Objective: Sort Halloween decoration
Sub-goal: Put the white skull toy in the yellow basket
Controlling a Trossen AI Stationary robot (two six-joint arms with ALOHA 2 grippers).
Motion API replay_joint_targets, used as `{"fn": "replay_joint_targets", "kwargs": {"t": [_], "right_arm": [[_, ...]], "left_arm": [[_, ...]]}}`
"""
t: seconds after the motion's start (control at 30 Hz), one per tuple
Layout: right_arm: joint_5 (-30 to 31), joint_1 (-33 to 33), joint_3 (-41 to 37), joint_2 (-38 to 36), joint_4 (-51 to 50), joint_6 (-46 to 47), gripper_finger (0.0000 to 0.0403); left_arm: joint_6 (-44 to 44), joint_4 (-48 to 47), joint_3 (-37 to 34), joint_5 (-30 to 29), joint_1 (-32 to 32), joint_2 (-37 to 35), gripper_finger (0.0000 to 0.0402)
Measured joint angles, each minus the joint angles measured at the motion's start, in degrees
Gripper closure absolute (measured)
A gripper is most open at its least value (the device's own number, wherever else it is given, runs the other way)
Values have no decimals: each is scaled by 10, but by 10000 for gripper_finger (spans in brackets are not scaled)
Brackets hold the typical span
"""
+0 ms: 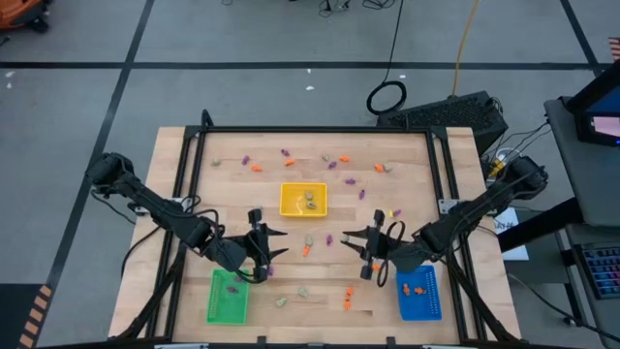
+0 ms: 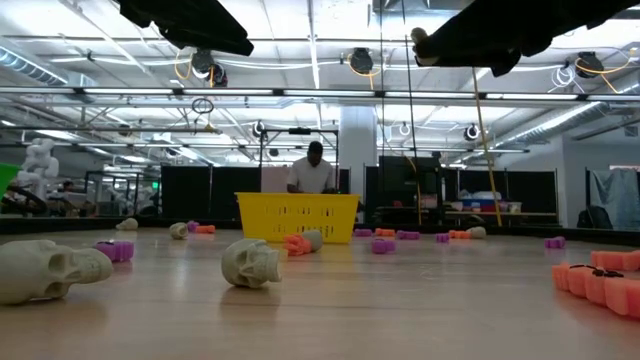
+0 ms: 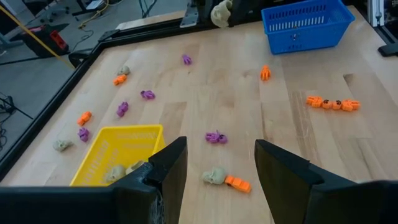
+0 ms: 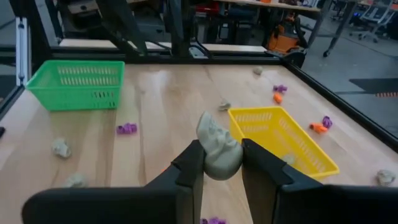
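Observation:
Small Halloween decorations lie scattered on the wooden table: orange point(image 1: 256, 167), purple point(image 1: 287, 152) and pale beige ones point(image 1: 308, 239). My right gripper point(image 4: 221, 163) hangs above the table's right middle, near the blue tray point(image 1: 418, 294), shut on a pale skull point(image 4: 217, 149). That skull also shows in the left wrist view point(image 3: 221, 12). My left gripper point(image 3: 217, 168) stands open above the table beside the green tray point(image 1: 228, 296), with nothing between its fingers. Below it lie a skull point(image 3: 214, 177) and an orange piece point(image 3: 238, 183). My right gripper pinches the pale skull between its two fingers, one finger point(image 4: 193, 165) on each side of its lower part point(image 4: 219, 167). The fingers come nearly level from the table's right side. The skull is lifted clear of the table and sticks out past the fingers.
A yellow tray point(image 1: 303, 200) at mid table holds pale pieces. The blue tray holds orange pieces, and the green tray holds two purple ones. A black frame point(image 1: 310, 131) runs around the table. A person point(image 2: 312, 170) stands beyond the far edge.

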Motion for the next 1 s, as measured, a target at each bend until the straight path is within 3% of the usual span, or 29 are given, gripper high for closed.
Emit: {"fn": "replay_joint_targets", "kwargs": {"t": [0.4,0.57,1.0], "right_arm": [[0,0,0,0,30,-22,333],[-3,0,0,0,36,-75,332],[-4,0,0,0,35,-392,332]], "left_arm": [[0,0,0,0,0,0,215],[0,0,0,0,0,0,215],[0,0,0,0,0,0,215]]}}
